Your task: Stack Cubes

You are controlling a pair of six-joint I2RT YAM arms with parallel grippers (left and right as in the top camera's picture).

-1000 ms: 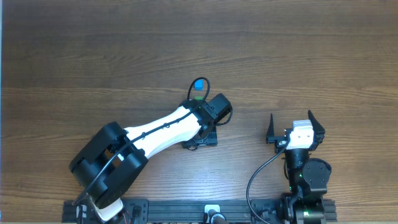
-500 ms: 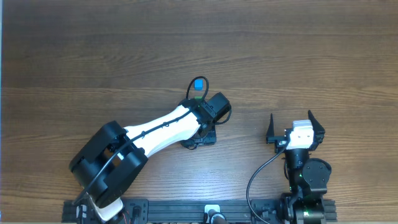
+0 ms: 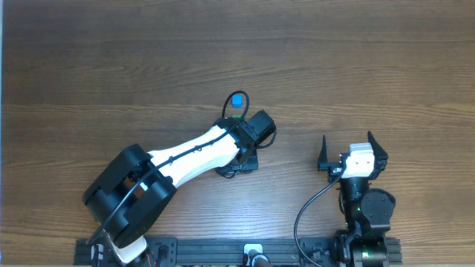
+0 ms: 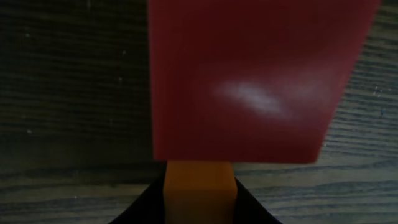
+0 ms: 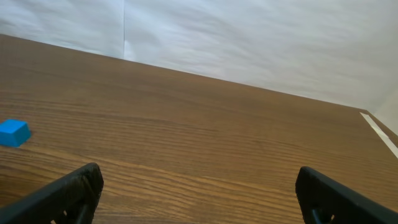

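Two cubes sit close under the left arm's wrist camera. One is a smooth red cube with a soft glare on the flat face turned toward the camera. The other is a smooth orange cube, held between the two black fingers of the left gripper, which pinch it from either side. The red cube stands just beyond the orange one on the dark wood-grain table; whether the two touch cannot be told. The red face looks about as broad as it is tall, so no long axis can be made out, and its edges run slightly askew to the grain.

From above, the white-and-black left arm reaches slantwise to the middle of the table. Just past its wrist lies a small blue cube, top face up. A green piece lies just beside it on the arm's side, partly hidden.

The right gripper sits near its own base, well apart from the blue cube, fingers spread wide around bare air and pointing up the table.
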